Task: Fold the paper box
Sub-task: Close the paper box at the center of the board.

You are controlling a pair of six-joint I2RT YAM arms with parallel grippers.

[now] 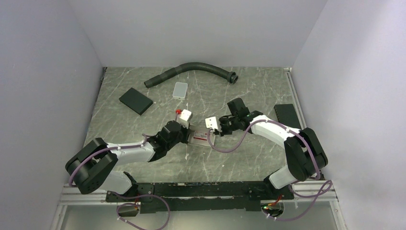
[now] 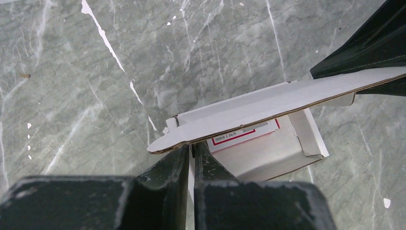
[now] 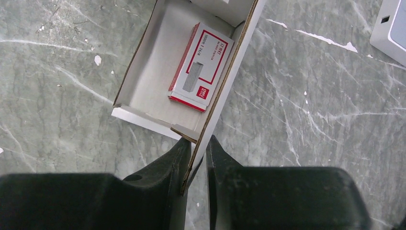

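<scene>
At the middle of the grey marble table (image 1: 253,91), the paper box (image 1: 198,138) lies as an open white tray, half folded, between the two grippers. The left gripper (image 1: 187,133) meets it from 9 o'clock and the right gripper (image 1: 214,130) from 3 o'clock.

In the right wrist view the right fingers (image 3: 218,158) stand on either side of the tray's long side wall at its near corner, closing on the card edge. Inside the tray rests a small red-and-white staple packet (image 3: 200,67), lying flat against that same wall.

In the left wrist view the lid flap (image 2: 287,98) stands above the tray and runs from 8 o'clock to 2 o'clock across the picture, its far end against the other arm's black finger. The left fingers (image 2: 167,167) are almost together with a thin strip of white card in the slit between them; whether they actually press on it I cannot tell.

From the box, a black flat pad (image 1: 136,100) lies at 10 o'clock, a light grey tile (image 1: 180,89) at 11 o'clock, and a curved black hose (image 1: 191,68) at 12 o'clock near the back wall, all well apart from it.
</scene>
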